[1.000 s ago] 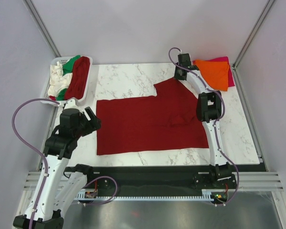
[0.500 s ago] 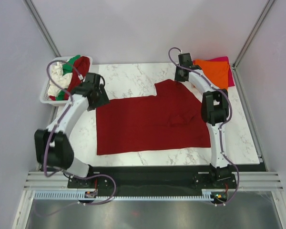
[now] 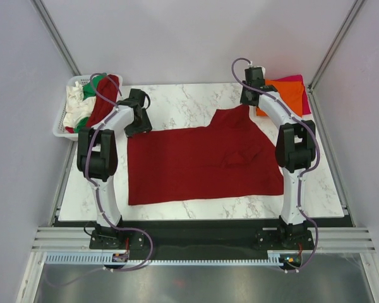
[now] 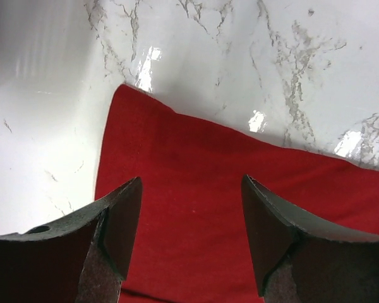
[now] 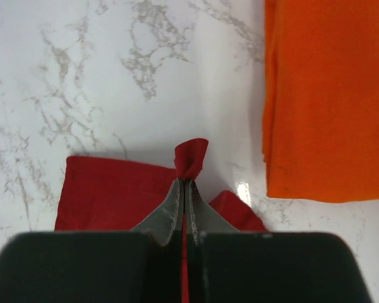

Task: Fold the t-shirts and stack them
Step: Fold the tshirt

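The spread dark red t-shirt [image 3: 202,165] lies flat on the marble table [image 3: 177,101], its near edge running along the table's near side, and I place everything else from it.

My right jaws are at the shirt's far right corner. They are pressed fully together on a pinch of its cloth. In the right wrist view a small tuft of that red fabric [image 5: 191,156] sticks out past the tips, and the cloth on either side slopes up toward them.

My left jaws are at the shirt's far left corner, over the cloth just inside its edge. They stand wide apart, with red fabric [image 4: 196,189] showing between them. Nothing is gripped, and I cannot tell whether the tips touch the cloth.

Just past the far right corner, across a strip of bare marble, a folded orange t-shirt [image 3: 289,95] lies on a magenta-pink t-shirt [image 3: 297,78]. The pink one shows only as a rim beyond the orange one.

Out past the far left corner stands a white lattice basket [image 3: 59,130]. It holds a crumpled white t-shirt [image 3: 74,101], a green t-shirt [image 3: 88,85] and a second dark red t-shirt [image 3: 102,107]. That second red one is draped along the basket's side nearest the spread shirt and is apart from it.
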Motion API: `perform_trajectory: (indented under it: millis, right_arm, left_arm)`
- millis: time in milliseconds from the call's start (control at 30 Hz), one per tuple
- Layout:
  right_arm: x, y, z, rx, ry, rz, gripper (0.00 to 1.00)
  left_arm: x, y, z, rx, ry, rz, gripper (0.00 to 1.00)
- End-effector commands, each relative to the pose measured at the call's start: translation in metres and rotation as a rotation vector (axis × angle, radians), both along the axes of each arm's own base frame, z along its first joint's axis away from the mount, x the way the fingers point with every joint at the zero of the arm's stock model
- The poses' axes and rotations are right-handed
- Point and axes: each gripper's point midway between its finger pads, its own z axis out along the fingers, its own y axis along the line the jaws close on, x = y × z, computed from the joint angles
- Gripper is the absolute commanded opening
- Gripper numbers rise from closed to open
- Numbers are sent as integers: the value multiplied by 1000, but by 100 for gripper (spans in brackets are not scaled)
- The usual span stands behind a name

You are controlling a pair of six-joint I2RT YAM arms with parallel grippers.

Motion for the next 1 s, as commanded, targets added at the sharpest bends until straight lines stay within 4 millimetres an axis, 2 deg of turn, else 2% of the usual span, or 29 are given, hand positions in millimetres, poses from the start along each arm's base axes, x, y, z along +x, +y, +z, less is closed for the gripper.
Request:
perform_trajectory:
  millis: [0,267,433,567,600,667,700,833,967]
  right_arm:
    - [3,-38,9,-29,-23,-128,0]
    - [5,-68,1,-58,-8,-189,0]
    - [7,-62,-2,-33,-3,-153,0]
    - [8,-53,-7,5,9,-117,0]
    - [8,-52,-9,9,13,-115,0]
    - [7,-51,-10,12,16,-111,0]
    - [6,-51,-12,11,21,-111,0]
    - [4,-52,-15,8,28,-114,0]
    - [4,-51,-17,8,31,-113,0]
  left_arm:
    - [26,0,21,7,-94,-36,71]
    - [40,4,15,1,-105,-32,71]
    - [52,3,9,-31,-106,-50,71]
    - [70,-3,10,-49,-131,-67,71]
    - [72,-3,1,-41,-117,-67,71]
    - [80,-1,1,-42,-127,-64,70]
    - [80,0,-7,-52,-113,-66,70]
    - [81,3,-16,-62,-98,-54,67]
    - [77,5,-22,-57,-84,-45,59]
